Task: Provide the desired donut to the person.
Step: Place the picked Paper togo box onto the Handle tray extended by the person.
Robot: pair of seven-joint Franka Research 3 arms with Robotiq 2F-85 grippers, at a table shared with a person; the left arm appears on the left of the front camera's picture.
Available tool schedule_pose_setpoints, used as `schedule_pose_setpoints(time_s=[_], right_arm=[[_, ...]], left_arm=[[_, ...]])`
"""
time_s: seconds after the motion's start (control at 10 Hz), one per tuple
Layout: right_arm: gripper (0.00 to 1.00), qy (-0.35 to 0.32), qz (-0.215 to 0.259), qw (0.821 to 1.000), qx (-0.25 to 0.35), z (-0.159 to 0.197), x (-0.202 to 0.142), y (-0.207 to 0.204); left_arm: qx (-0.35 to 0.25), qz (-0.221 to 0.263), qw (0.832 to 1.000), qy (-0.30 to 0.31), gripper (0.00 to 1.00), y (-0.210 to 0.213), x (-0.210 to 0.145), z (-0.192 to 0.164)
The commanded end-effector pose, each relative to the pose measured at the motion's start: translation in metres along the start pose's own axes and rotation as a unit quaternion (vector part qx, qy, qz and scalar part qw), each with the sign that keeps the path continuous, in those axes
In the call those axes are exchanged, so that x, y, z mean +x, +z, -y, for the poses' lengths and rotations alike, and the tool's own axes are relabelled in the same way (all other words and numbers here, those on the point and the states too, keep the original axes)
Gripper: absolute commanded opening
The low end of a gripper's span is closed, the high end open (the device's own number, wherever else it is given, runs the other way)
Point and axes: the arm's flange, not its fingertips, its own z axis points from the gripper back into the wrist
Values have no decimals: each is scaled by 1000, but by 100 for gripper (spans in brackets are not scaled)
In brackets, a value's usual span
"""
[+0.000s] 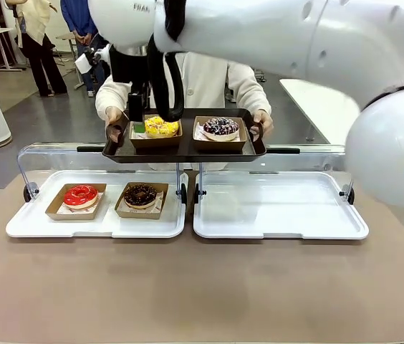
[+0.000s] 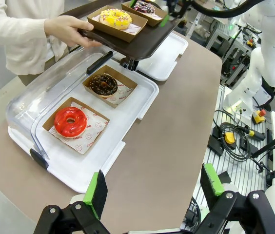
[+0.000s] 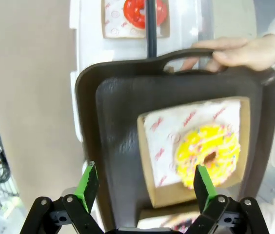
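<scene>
Front view: the person (image 1: 205, 82) held a dark tray (image 1: 185, 150) carrying a yellow donut (image 1: 161, 127) beside a purple one (image 1: 221, 127).

Left wrist view: the left gripper (image 2: 153, 191) hung empty above the bench (image 2: 176, 122), jaws wide.

Right wrist view: the right gripper (image 3: 145, 181) hovered above the tray, jaws fully spread and empty; it should lift straight up, clear of the box.
</scene>
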Motion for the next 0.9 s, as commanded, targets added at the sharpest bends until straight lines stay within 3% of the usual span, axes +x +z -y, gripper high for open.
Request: schedule_pose_setpoints(time_s=[0.0,0.2,0.4,0.8], right_arm=[[100,5,-9,1000,4,-68,-98,39],[100,-44,-19,998,-38,-119,-185,69],[100,-105,-26,993,-37,-162,-260,52],[100,-155,15,987,-41,-177,-344,24]], left_arm=[[-3,11,1000,-7,100,1,1,1],[-3,11,1000,-7,100,1,1,1],[-3,11,1000,-7,100,1,1,1],[-3,11,1000,-7,100,1,1,1]])
